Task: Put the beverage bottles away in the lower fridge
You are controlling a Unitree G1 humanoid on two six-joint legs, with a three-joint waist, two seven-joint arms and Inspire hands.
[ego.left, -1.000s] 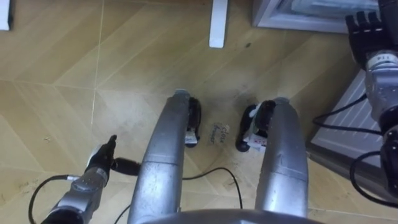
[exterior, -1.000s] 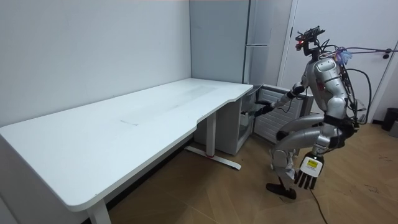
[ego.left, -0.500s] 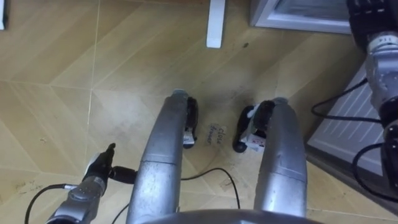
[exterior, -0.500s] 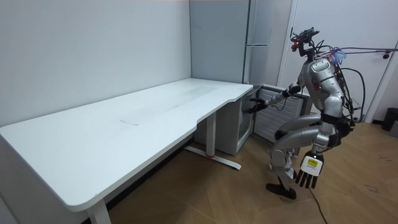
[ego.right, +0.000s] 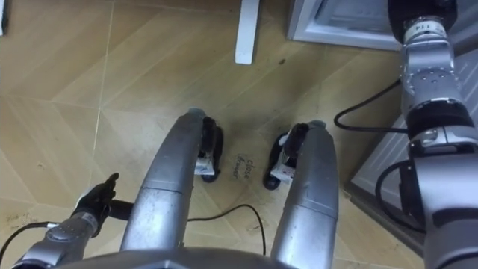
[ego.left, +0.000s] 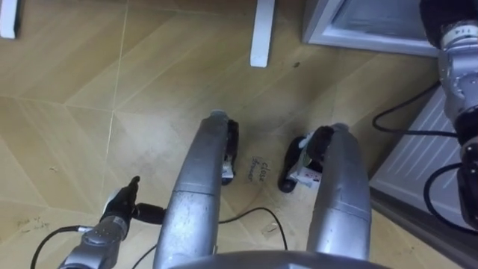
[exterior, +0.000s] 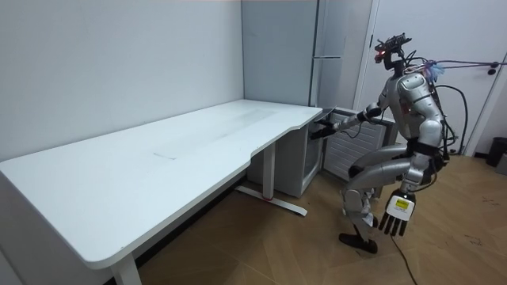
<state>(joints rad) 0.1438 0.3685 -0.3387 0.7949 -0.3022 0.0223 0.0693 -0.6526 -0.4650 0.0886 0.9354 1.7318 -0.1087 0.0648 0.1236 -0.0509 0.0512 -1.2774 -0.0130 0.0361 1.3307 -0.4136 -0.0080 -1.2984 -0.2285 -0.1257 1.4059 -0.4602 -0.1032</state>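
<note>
Room view: left hand (exterior: 396,217) hangs, fingers relaxed; right hand (exterior: 319,132) at lower fridge (exterior: 339,152), grip unclear.

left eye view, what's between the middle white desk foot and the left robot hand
Bare wooden floor runs between the white desk foot and the left robot hand, seen in the left eye view.

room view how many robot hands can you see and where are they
2. The left hand hangs low beside the knee, fingers straight. The right hand reaches forward to the lower fridge at the end of the desk.
</note>
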